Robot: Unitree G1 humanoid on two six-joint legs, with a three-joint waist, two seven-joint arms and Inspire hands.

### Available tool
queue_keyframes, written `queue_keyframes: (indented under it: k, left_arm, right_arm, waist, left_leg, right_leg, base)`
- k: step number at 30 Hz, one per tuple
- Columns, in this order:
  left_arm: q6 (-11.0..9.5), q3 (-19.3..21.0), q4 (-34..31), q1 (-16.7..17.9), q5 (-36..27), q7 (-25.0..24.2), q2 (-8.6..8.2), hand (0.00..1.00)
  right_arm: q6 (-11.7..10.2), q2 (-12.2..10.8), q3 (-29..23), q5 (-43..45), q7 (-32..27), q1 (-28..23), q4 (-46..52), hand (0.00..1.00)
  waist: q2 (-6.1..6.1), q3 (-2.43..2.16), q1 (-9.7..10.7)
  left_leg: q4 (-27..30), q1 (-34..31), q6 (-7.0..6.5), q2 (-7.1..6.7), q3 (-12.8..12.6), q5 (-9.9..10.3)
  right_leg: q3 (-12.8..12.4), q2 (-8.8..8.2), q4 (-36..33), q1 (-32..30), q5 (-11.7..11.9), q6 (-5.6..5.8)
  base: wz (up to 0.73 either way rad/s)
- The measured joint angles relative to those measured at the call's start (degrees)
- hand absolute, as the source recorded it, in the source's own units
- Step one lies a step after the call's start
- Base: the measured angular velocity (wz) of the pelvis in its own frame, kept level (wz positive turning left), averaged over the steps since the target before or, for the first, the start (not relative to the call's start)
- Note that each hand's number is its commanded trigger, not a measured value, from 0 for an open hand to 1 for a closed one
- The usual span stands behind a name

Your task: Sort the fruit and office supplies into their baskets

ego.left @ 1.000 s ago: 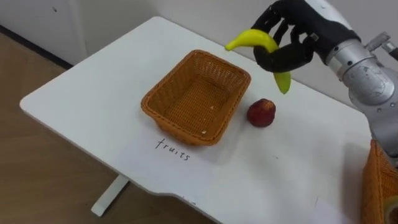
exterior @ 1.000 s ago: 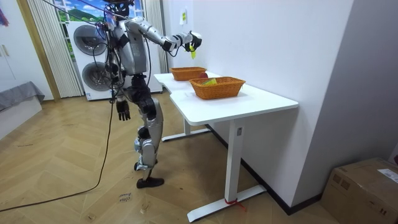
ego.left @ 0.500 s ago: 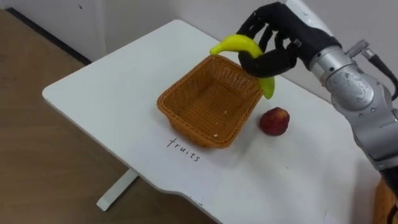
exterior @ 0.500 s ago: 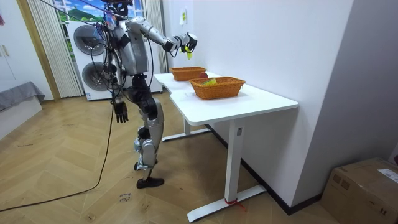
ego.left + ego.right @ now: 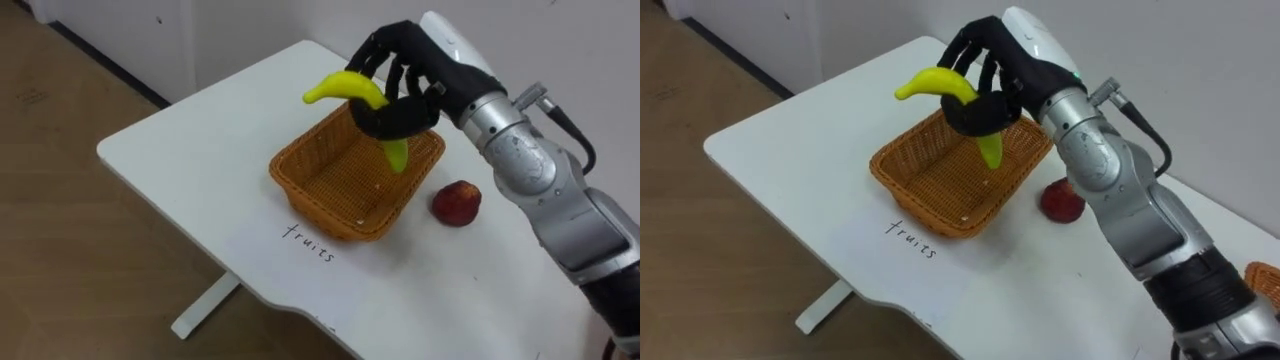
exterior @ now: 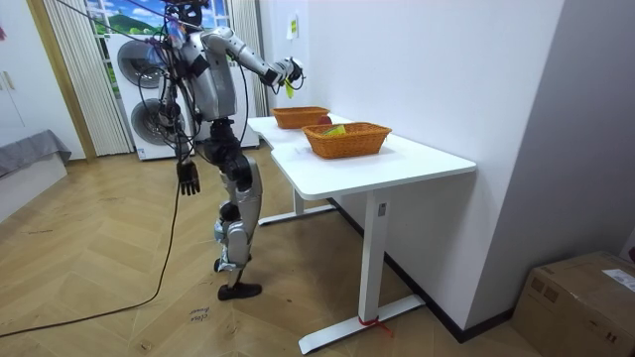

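On the white worktop (image 5: 200, 150), the woven orange basket (image 5: 338, 182) lies empty. The curved yellow banana (image 5: 345, 86) is held above it, clasped in the curled fingers of the right robot hand (image 5: 405, 72), so little sorting is judged done. The round red apple (image 5: 456, 203) rests unsorted just beside the basket. The left robot hand (image 6: 186, 177) hangs at the robot's side.

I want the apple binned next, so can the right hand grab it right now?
Probably not yet. The right hand is curled round the banana above the basket. The apple lies uncovered on the table beside the basket, so once the banana is dropped it looks reachable.
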State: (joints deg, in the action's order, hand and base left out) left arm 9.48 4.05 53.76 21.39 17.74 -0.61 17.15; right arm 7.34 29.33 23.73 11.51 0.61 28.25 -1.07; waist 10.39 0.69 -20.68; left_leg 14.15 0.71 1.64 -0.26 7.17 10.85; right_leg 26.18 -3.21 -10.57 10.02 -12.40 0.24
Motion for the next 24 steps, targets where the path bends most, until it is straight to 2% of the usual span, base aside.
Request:
queue_keyframes:
  k: [14, 19, 20, 22, 23, 24]
  left_arm:
    - [0.11, 0.04, -1.16, 0.73, 0.01, -0.04, 0.02, 0.0]
    - [-0.04, -0.71, -1.61, 0.84, -0.03, 0.06, 0.02, 0.0]
    - [-0.05, -1.0, -1.59, 0.85, -0.03, 0.05, 0.01, 0.0]
    - [-0.07, -1.0, -1.6, 0.83, -0.01, 0.05, -0.03, 0.0]
    - [-0.07, -1.0, -1.6, 0.81, -0.01, 0.05, -0.04, 0.0]
    - [-0.06, -0.99, -1.6, 0.84, -0.01, 0.05, -0.04, 0.0]
  right_arm:
    - [-0.28, -0.19, 2.19, -0.1, 0.01, -0.01, -0.31, 1.0]
    - [-0.31, -0.18, 2.18, -2.54, 0.01, -0.01, -0.32, 1.0]
    - [-0.32, -0.19, 2.19, -2.54, 0.01, -0.03, -0.39, 0.94]
    - [-0.38, -0.18, 2.17, -2.5, 0.01, -0.02, -0.39, 0.44]
    - [-0.4, -0.19, 2.18, -2.5, 0.01, -0.02, -0.39, 0.33]
    - [-0.4, -0.19, 2.18, -2.5, 0.01, -0.02, -0.39, 0.0]
  waist:
    - [0.01, 0.01, -0.01]
    - [-0.02, 0.03, 0.22]
    - [-0.06, 0.06, 0.26]
    - [-0.05, 0.06, 0.26]
    - [-0.06, 0.06, 0.27]
    - [-0.06, 0.06, 0.25]
  left_leg:
    - [0.2, -0.09, -0.26, -0.65, 0.68, -0.15]
    - [0.17, 0.4, -0.27, -0.62, 0.64, -0.16]
    - [0.12, 0.71, -0.27, -0.63, 0.63, -0.15]
    - [0.11, 0.85, -0.27, -0.62, 0.63, -0.14]
    - [0.13, 0.87, -0.27, -0.62, 0.62, -0.14]
    - [0.15, 0.87, -0.27, -0.63, 0.6, -0.14]
  right_leg:
    - [0.69, -0.54, -0.05, 0.26, -0.14, 0.24]
    - [0.68, -0.55, -0.06, 0.64, -0.16, 0.27]
    - [0.68, -0.57, -0.06, 0.93, -0.19, 0.31]
    - [0.67, -0.56, -0.06, 1.0, -0.22, 0.36]
    - [0.66, -0.56, -0.05, 0.98, -0.23, 0.36]
    - [0.63, -0.57, -0.05, 0.96, -0.23, 0.36]
  base:
    - [0.02]
    - [0.0]
    - [0.0]
    - [0.0]
    - [0.0]
    - [0.0]
